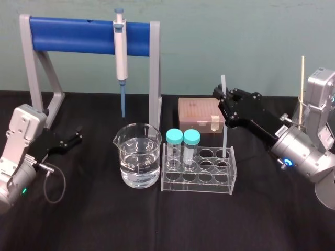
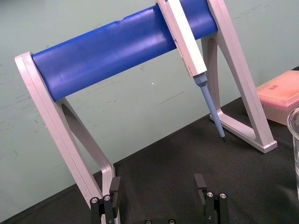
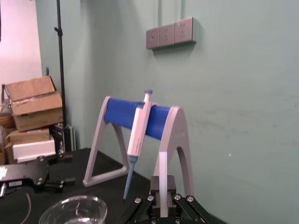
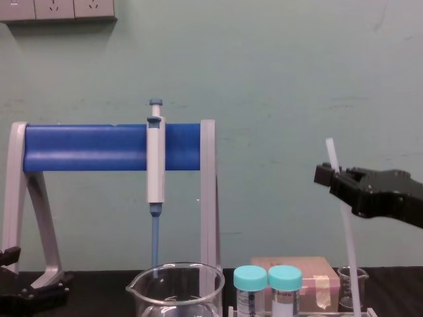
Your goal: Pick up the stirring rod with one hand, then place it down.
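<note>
Standing in clear rack [image 1: 200,186], stirring rod [image 1: 225,137]

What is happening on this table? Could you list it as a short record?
Right gripper: shut on the stirring rod, which is nearly upright
Rod's lower end: down at the clear tube rack
Left gripper: open, low on the left side
Beaker: holds clear liquid, beside the rack
Pipette: hanging on the blue stand

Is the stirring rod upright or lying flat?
Upright, slightly tilted: the right gripper clamps the stirring rod near its top, its lower end in the tube rack.
</note>
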